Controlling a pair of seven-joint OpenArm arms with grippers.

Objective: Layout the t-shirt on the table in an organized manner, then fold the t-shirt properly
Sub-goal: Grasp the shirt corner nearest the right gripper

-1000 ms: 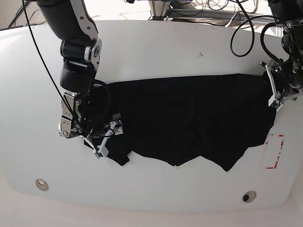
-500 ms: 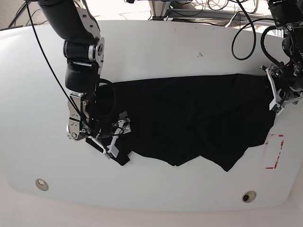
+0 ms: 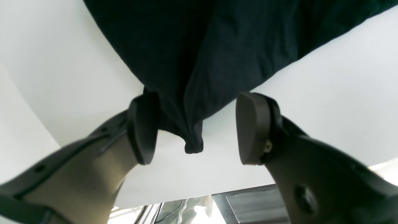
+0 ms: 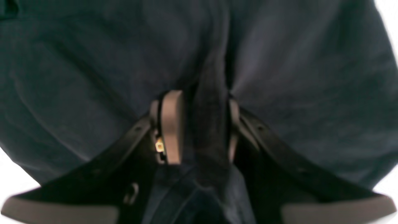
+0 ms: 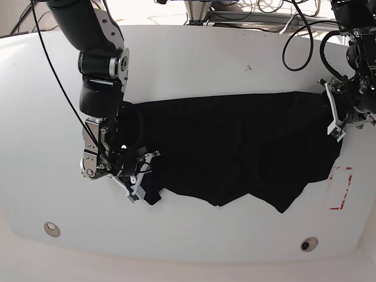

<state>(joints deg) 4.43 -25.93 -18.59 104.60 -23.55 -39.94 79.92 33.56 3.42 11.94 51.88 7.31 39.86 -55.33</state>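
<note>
Right now I have the black t-shirt [image 5: 235, 147] spread wide across the white worktop [image 5: 194, 59], one pincer at each end.

On my right wrist view the right pincer [image 4: 199, 127] is part open around a raised ridge of the cloth, with a fingertip [image 4: 171, 124] on either side of it; in the base view that pincer [image 5: 140, 175] sits at the shirt's corner on that view's left. On my left wrist view the left pincer [image 3: 196, 127] is released, jaws spread apart, with a narrow tip of the shirt's edge lying on the worktop below them. In the base view it [image 5: 341, 114] hangs at the shirt's other end, above a red tape mark [image 5: 341, 188].
</note>
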